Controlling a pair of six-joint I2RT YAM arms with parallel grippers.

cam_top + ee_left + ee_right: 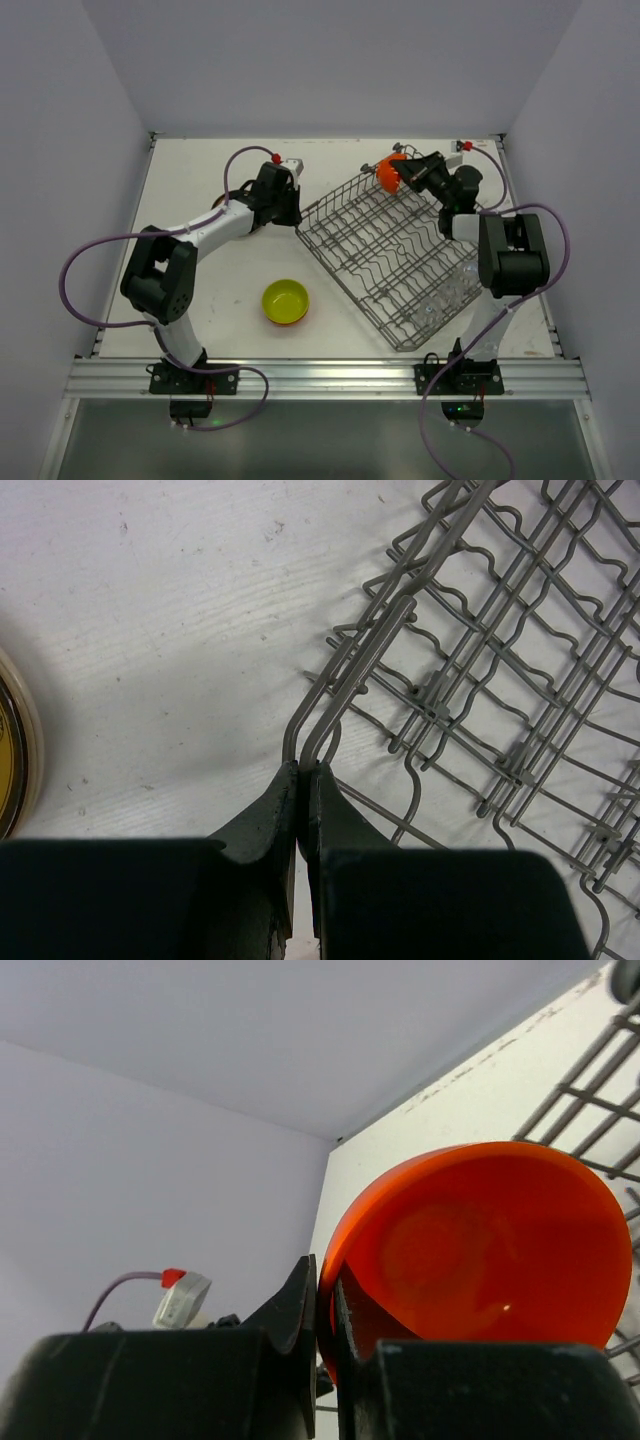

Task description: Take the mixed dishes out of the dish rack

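The grey wire dish rack (390,250) lies at an angle on the white table. My left gripper (292,212) is shut on the rack's rounded corner wire (312,730). My right gripper (405,175) is shut on the rim of an orange bowl (388,172) and holds it over the rack's far corner. The bowl fills the right wrist view (490,1240), with the rim between my fingers (325,1280). A yellow-green bowl (285,300) sits on the table, stacked in an orange one. Clear glasses (447,293) lie in the rack's near right part.
A plate with a yellow-brown face and cream rim (12,742) lies on the table just left of my left gripper; it is mostly hidden behind the left arm in the top view. Walls close in the table on the far, left and right sides.
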